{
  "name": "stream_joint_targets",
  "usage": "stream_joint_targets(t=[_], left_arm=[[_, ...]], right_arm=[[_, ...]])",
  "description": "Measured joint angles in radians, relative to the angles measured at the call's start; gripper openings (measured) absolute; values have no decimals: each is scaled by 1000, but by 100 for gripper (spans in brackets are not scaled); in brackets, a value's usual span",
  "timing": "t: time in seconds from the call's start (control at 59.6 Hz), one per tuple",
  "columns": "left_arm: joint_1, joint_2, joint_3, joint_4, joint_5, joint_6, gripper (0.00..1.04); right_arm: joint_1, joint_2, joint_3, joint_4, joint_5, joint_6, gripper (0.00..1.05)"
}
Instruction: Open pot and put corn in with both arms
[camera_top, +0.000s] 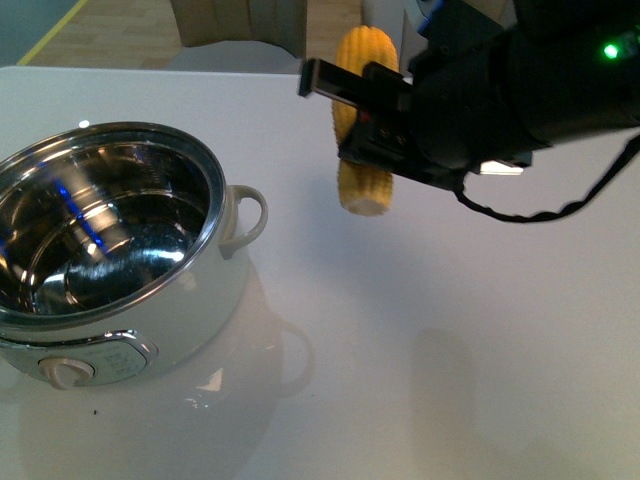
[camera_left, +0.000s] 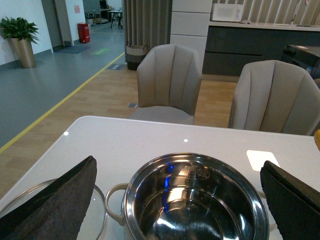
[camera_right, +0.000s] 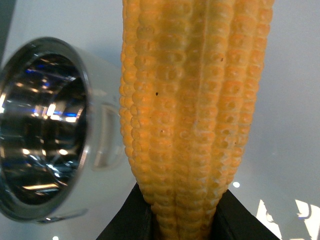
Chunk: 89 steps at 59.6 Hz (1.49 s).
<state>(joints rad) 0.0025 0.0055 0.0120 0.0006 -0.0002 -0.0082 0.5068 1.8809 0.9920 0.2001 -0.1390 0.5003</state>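
Observation:
The white pot (camera_top: 110, 240) stands open at the left of the white table, its steel inside empty, its cream dial (camera_top: 66, 372) facing me. My right gripper (camera_top: 362, 120) is shut on the yellow corn (camera_top: 363, 120) and holds it upright in the air, to the right of the pot's looped handle (camera_top: 245, 215). In the right wrist view the corn (camera_right: 192, 115) fills the frame between the black fingers (camera_right: 127, 220), with the pot (camera_right: 42, 130) beside it. My left gripper (camera_left: 177, 200) is open, its jaws wide either side of the pot (camera_left: 195, 200) below it.
A glass lid (camera_left: 30, 200) with a steel rim lies on the table beside the pot in the left wrist view. Two beige chairs (camera_left: 170, 82) stand beyond the table's far edge. A black cable (camera_top: 540, 205) hangs from the right arm.

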Motion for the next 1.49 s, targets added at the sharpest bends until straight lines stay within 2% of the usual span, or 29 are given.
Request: stream_joint_targets(t=[0.655,0.873,1.192,1.427,1.494], left_arm=[[0,0,0,0,0,0,98],[0,0,0,0,0,0,98],[0,0,0,0,0,0,98],[0,0,0,0,0,0,98],[0,0,0,0,0,0,98]], right_arm=[[141,288,436,-124,-60,237,17],[172,331,476,-117,-76,307,17],[256,386,499,-133,-122,348,25],[267,396,492,-142,-132,351,28],[267,397,485,-142,-133,351,32]])
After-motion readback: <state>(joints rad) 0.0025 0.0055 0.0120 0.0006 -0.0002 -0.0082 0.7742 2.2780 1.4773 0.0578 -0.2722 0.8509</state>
